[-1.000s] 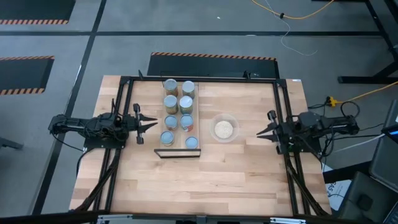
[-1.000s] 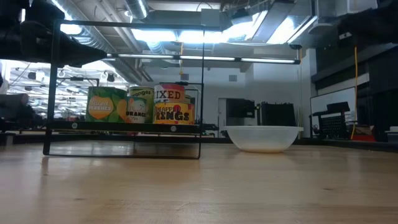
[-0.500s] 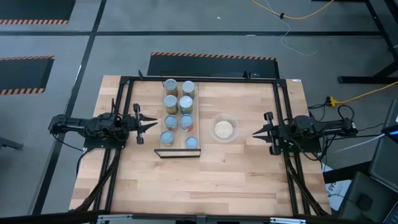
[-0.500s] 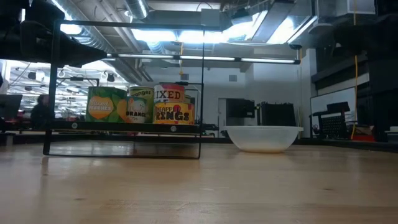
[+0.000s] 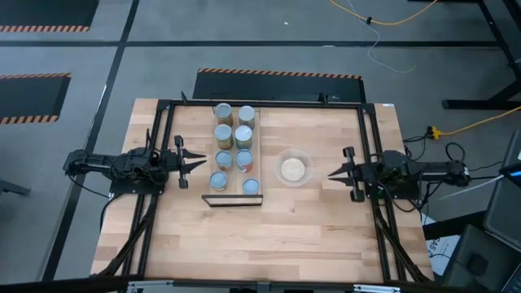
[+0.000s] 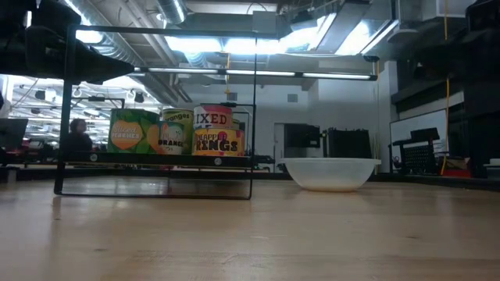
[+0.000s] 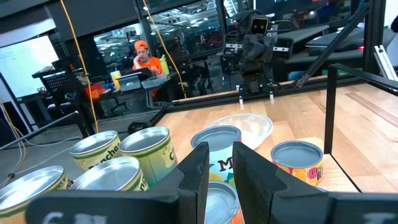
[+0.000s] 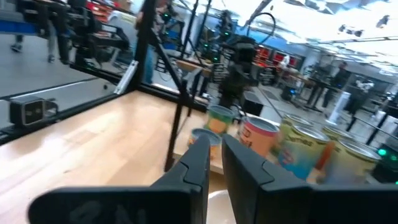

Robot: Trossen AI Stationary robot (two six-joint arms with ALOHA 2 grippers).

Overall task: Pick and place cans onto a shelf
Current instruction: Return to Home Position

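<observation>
Several cans [image 5: 234,146] stand upright in two rows on the shelf [image 5: 234,194], a light-wood board with a thin black frame at its near end [image 6: 156,109]. Their orange and green labels show in the low view [image 6: 176,131]. My left gripper [image 5: 202,163] hovers level just left of the shelf, slightly open, its fingers [image 7: 221,162] pointing at the cans [image 7: 149,152]. My right gripper [image 5: 332,173] hovers level at the table's right, slightly open and holding nothing, pointing toward the bowl and the cans [image 8: 258,140].
A clear round bowl [image 5: 293,168] with beige contents sits on the table between the shelf and my right gripper. Black rails [image 5: 370,146] run along the table's left, right and far sides. Bare wood lies toward the near edge. A person [image 7: 143,56] sits beyond the table.
My right gripper has sunk and come a little toward the table's left, closer to the bowl, rolling slightly. Its fingers have stayed slightly open. The cans, the shelf and the bowl have not moved.
</observation>
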